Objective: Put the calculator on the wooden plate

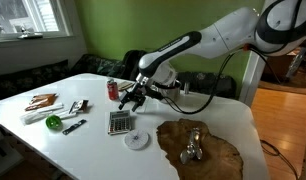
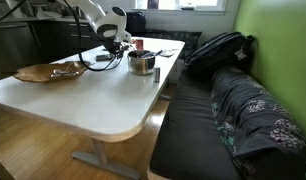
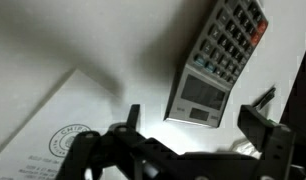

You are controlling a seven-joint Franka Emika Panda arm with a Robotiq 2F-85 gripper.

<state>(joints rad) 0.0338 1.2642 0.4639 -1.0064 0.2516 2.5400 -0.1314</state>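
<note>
The arm stretches out and down — fingers spread wide, wrist tilted well off straight down.

green wall | daylight thru the window | big white table | dark couch beside it | wood floor

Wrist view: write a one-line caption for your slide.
Open tool poised over the calculator on the white table, beside a printed sheet.

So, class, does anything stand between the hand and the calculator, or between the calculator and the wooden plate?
Nothing visible blocks the open hand, which hangs above the calculator. Toward the wooden plate, a flat white disc lies near the path; a shiny metal thing sits on the plate.
</note>
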